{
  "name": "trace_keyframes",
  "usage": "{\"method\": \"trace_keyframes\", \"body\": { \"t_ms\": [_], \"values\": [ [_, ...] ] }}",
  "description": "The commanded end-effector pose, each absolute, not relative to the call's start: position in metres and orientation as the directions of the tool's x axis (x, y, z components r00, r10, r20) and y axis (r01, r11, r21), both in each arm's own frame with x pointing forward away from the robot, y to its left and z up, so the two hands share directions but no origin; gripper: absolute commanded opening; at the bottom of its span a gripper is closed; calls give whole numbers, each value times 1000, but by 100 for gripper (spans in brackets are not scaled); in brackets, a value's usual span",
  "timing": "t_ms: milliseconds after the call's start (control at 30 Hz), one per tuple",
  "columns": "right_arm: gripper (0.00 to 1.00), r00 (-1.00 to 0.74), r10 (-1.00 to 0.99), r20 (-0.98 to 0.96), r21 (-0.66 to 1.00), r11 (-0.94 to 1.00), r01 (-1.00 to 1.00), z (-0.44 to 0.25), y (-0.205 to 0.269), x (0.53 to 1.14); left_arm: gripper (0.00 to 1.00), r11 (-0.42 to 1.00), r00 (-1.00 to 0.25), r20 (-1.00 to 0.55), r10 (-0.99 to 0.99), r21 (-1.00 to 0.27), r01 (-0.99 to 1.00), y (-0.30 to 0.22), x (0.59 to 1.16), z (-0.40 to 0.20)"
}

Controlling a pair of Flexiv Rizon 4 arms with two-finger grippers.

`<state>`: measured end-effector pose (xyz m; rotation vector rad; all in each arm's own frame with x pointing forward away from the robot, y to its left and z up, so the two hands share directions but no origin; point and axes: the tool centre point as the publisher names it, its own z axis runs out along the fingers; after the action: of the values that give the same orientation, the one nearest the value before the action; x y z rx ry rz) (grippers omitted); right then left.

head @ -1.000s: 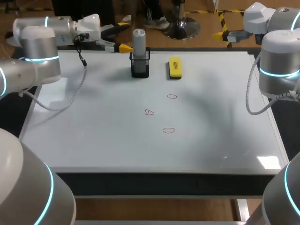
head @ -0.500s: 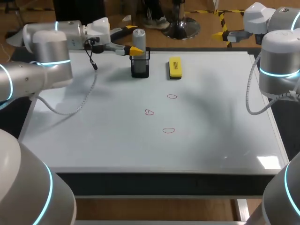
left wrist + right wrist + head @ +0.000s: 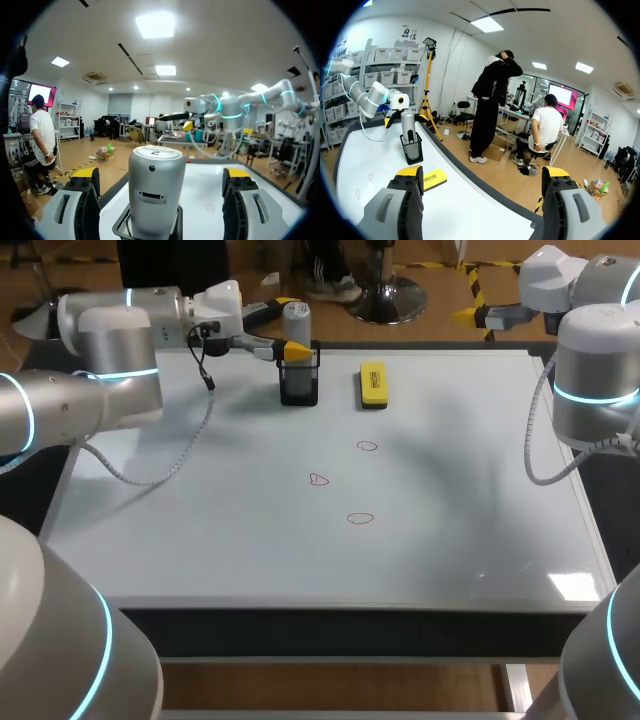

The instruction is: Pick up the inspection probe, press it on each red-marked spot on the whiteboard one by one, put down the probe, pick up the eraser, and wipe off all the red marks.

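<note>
Grey cylindrical inspection probe (image 3: 296,318) stands upright in a black mesh holder (image 3: 299,382), far middle of the white whiteboard (image 3: 200,530). Left gripper (image 3: 162,172) spread wide, fingers either side of probe top, not touching. Yellow block eraser (image 3: 372,383) just right of holder. Three red outline marks (image 3: 318,479) mid-board. Right gripper (image 3: 482,172) spread apart, at far right corner.

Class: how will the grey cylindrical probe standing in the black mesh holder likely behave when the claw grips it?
The grey cylindrical probe looks rigid with smooth sides, so it might slip in a light grip. It rises well above its black mesh holder; a sideways nudge from the left claw could tip both. Laid flat, it would probably roll.
</note>
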<state>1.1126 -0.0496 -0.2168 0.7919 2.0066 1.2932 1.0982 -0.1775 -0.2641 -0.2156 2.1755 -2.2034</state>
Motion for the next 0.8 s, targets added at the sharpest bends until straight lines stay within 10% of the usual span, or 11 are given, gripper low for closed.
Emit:
{"method": "trace_keyframes", "body": {
  "t_ms": [33,300,800],
  "values": [
    [100,-631,756,-174,927,342,154,-217,-50,1113,97,-18,-991,70,-115,-997,-69,-178,1101,-266],
    [100,-631,756,-174,927,342,154,-217,-50,1113,0,-11,-991,69,-113,-998,-68,-175,1099,-267],
    [100,-631,756,-174,927,342,154,-217,-50,1113,0,-12,-994,48,-94,-999,-48,-174,1100,-257]
  ]
}}
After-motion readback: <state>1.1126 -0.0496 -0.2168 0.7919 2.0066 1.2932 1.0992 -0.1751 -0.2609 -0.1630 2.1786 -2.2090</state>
